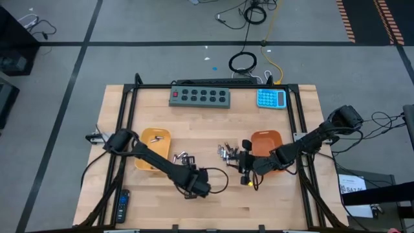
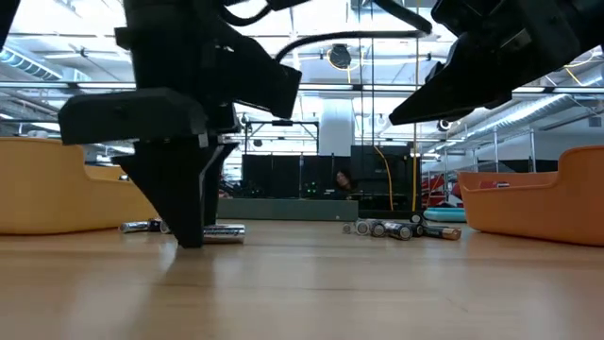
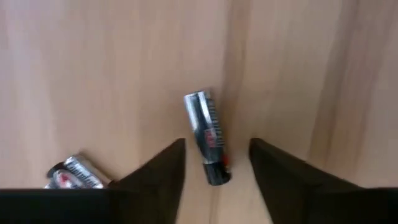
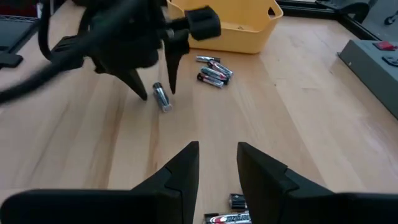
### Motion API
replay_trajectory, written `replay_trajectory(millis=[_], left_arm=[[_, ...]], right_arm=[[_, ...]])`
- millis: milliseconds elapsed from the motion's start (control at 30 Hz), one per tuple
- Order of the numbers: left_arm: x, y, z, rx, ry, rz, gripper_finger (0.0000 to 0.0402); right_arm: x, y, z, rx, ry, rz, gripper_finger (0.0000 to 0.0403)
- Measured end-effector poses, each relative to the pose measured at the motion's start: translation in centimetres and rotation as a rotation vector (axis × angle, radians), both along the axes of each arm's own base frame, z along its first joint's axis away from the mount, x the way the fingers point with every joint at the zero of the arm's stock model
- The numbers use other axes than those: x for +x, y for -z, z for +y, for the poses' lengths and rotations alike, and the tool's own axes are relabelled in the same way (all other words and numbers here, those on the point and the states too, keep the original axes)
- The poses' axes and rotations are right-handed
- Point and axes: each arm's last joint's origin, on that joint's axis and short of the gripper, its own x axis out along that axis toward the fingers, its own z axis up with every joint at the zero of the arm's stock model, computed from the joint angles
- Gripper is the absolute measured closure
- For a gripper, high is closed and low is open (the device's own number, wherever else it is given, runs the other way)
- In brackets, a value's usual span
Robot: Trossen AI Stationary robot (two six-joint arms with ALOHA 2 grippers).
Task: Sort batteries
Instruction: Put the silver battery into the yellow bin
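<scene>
My left gripper (image 3: 216, 144) is open and low over the table, near its front edge (image 1: 192, 191). One finger stands on either side of a silvery battery (image 3: 206, 132) that lies flat on the wood, with gaps on both sides. A second battery (image 3: 74, 174) lies close by. More batteries lie in a small heap (image 4: 213, 70) beside the yellow tray (image 1: 155, 149). Another heap (image 1: 226, 152) lies by the orange tray (image 1: 266, 144). My right gripper (image 4: 217, 147) is open and hovers above the table next to the orange tray (image 1: 246, 171), with a battery (image 4: 231, 216) below it.
A grey power strip (image 1: 200, 97) and a blue calculator (image 1: 272, 98) lie along the far edge. A black remote (image 1: 123, 204) sits at the near left corner. Bare wood stretches between the two grippers and along the near edge.
</scene>
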Motion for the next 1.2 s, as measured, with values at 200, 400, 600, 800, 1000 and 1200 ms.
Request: replay_trajectory(millis=[200, 400, 600, 800, 1000, 1200], left_arm=[[0.1, 0.4, 0.3, -0.020, 0.045, 0.039, 0.0360], [-0.5, -0.6, 0.4, 0.007, 0.029, 0.039, 0.0360], [-1.8, -4.7, 0.7, -0.023, -0.074, -0.020, 0.0360], [-4.1, -8.6, 1.2, -0.002, -0.184, -0.042, 0.0360], [-7.9, -12.4, 1.9, 0.113, -0.284, -0.025, 0.0360], [-10.7, -11.8, 3.3, 0.154, -0.331, -0.009, 0.0360]], right_arm=[[0.0, 0.0, 0.1, 0.013, 0.004, -0.002, 0.0311], [-0.1, 0.0, 0.2, 0.012, 0.002, 0.000, 0.0318], [-0.1, 0.0, 0.2, -0.001, -0.007, 0.000, 0.0318], [0.0, -0.2, 0.3, -0.006, -0.015, -0.022, 0.0319], [0.0, -0.3, 0.5, 0.014, -0.015, -0.034, 0.0319], [-0.3, -0.5, 1.3, 0.033, -0.022, -0.058, 0.0319]])
